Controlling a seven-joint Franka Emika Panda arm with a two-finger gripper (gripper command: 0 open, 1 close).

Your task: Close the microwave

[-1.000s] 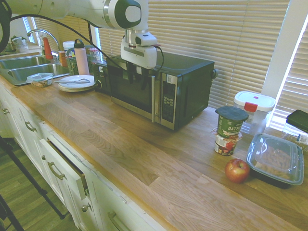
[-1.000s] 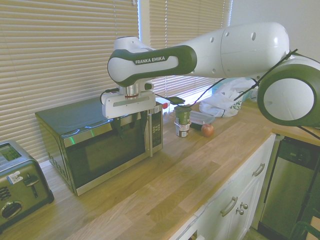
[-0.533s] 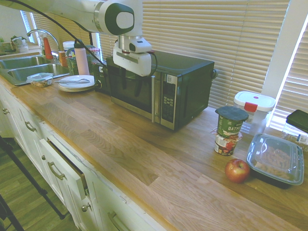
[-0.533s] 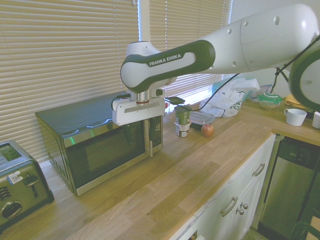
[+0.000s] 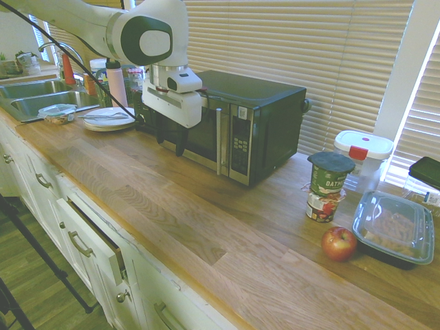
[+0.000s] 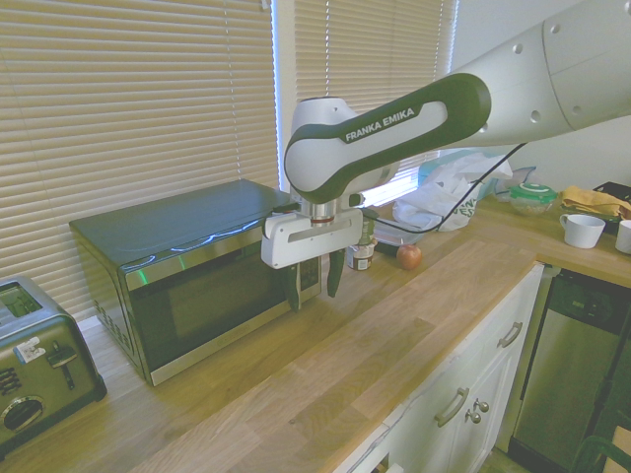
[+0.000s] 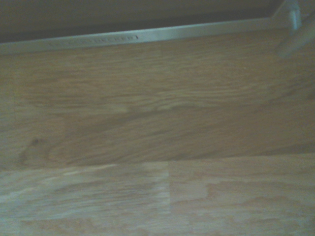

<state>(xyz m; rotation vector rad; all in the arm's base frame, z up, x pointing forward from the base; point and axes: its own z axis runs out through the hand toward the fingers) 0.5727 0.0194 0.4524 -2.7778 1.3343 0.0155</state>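
Observation:
The black microwave stands at the back of the wooden counter, and its glass door lies flush with the body. A vertical silver handle runs beside the button panel. My gripper hangs in front of the door, fingers pointing down above the counter, open and holding nothing. In the second exterior view the gripper sits just ahead of the door's handle side. The wrist view shows the door's silver bottom trim and bare counter.
A white plate, a pink bottle and the sink lie left of the microwave. Stacked oatmeal cups, an apple and food containers sit to its right. A toaster stands on the other side.
The gripper has drawn back from the microwave door toward the counter's front and dropped lower, shifting away from the handle. The door looks flush in all frames.

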